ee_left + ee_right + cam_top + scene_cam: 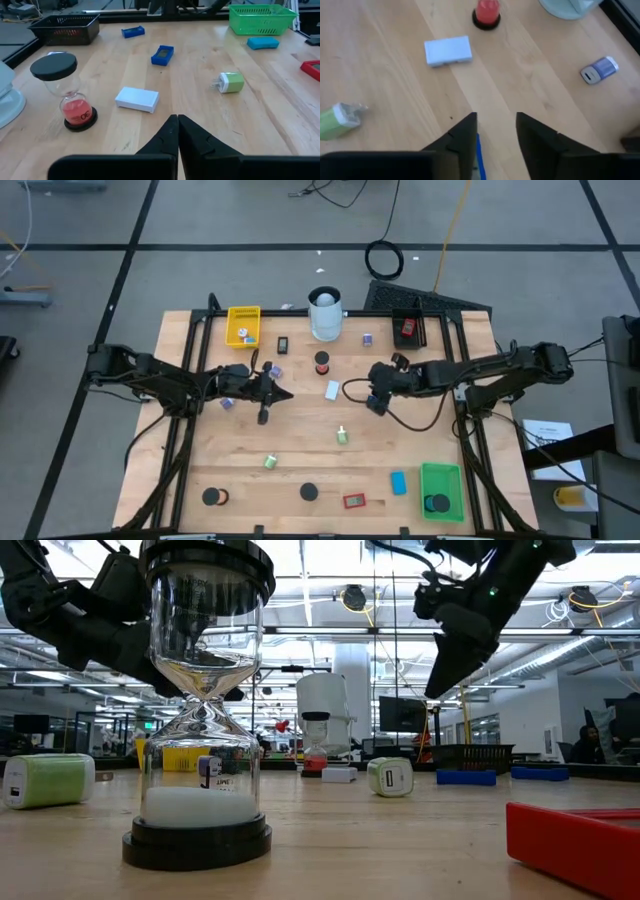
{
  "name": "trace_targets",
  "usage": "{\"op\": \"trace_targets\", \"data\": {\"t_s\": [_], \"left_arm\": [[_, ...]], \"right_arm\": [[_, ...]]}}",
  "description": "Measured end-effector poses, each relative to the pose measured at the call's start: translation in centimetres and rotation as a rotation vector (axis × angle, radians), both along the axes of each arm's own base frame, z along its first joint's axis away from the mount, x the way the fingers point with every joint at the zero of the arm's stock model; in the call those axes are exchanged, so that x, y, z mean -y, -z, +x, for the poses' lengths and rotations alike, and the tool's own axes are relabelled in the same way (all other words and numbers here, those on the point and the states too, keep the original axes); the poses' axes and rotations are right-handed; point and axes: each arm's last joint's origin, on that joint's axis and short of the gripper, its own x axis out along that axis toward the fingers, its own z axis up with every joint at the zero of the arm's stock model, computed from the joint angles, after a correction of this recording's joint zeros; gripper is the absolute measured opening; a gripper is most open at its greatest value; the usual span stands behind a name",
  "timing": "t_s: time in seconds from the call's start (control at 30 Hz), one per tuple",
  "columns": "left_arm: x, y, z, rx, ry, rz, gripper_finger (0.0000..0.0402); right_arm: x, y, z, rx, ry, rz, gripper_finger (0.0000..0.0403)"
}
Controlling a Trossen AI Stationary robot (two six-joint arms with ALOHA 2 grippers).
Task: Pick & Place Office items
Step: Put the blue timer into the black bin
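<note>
Small office items lie scattered on the wooden table (300,435): a white block (332,390) (137,99), a red-sand hourglass (322,363) (70,90), a green-and-white plug (342,436) (229,82), blue pieces (162,55) (132,31) and black-capped hourglasses (310,492) (205,710). My left gripper (283,394) (177,122) is shut and hovers left of centre, holding nothing. My right gripper (375,398) (495,132) hangs open above the table right of centre, tilted down (440,680), with nothing between its fingers. A blue sliver (478,150) shows beside one finger.
A yellow tray (243,325), a tall white cylinder (325,313) and a black tray (408,328) stand along the far edge. A green tray (440,490) sits at the near right, with a red frame (354,501) and a blue piece (398,482) beside it.
</note>
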Motion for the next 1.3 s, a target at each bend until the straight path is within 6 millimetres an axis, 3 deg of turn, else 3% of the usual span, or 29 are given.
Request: {"op": "trace_targets", "data": {"t_s": [0.3,0.53,0.77,1.07,1.3], "left_arm": [[0.0,0.0,0.0,0.003,0.000,0.000,0.0040],[0.0,0.0,0.0,0.004,0.000,0.000,0.0052],[0.0,0.0,0.0,0.005,0.000,0.001,0.0051],[0.0,-0.2,0.1,0.021,0.000,0.002,0.0051],[0.0,-0.2,0.1,0.022,0.000,0.003,0.0051]], "right_arm": [[0.6,0.6,-0.3,-0.070,0.029,0.000,0.0236],[1.6,1.4,0.0,-0.110,0.035,0.003,0.0278],[1.9,3.0,1.5,-0.131,-0.099,0.089,0.0279],[0.9,6.3,2.2,-0.291,-0.141,0.110,0.0275],[0.6,7.2,2.3,-0.333,-0.152,0.117,0.0272]]}}
